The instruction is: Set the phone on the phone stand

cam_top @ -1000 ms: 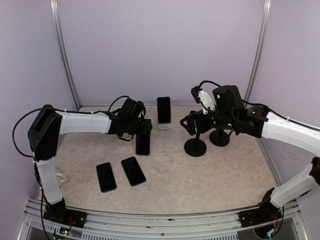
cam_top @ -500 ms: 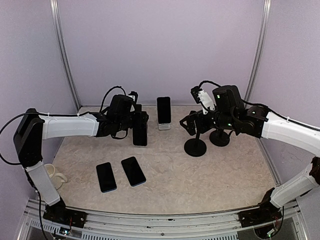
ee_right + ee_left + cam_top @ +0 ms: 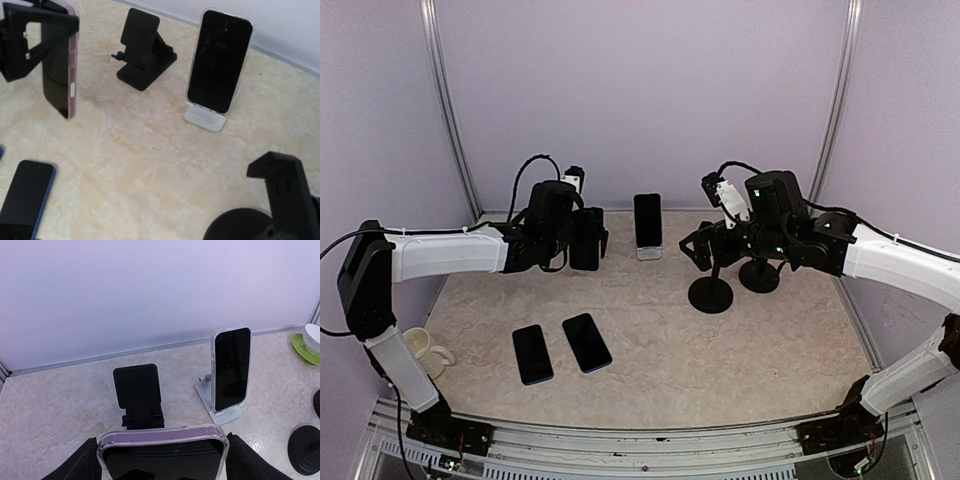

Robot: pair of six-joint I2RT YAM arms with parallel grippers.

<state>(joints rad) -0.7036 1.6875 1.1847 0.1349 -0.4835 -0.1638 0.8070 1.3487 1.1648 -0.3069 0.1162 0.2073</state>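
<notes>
Dark-screened, purple-rimmed phone (image 3: pixel 162 460), upright, clamped in left gripper (image 3: pixel 584 238); right gripper (image 3: pixel 706 247) spread wide

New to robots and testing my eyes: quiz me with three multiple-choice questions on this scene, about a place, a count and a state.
1. The empty black phone stand sits: A) left of the white stand B) right of it C) atop it
2. Phones lying flat on the table: A) one B) two C) four
3. The left end effector is: A) open, empty B) holding a purple-cased phone upright C) resting on the table
Answers: A, both wrist views show it; B, left flat phone and right flat phone, near the front; B, the phone hangs clamped above the table.
</notes>
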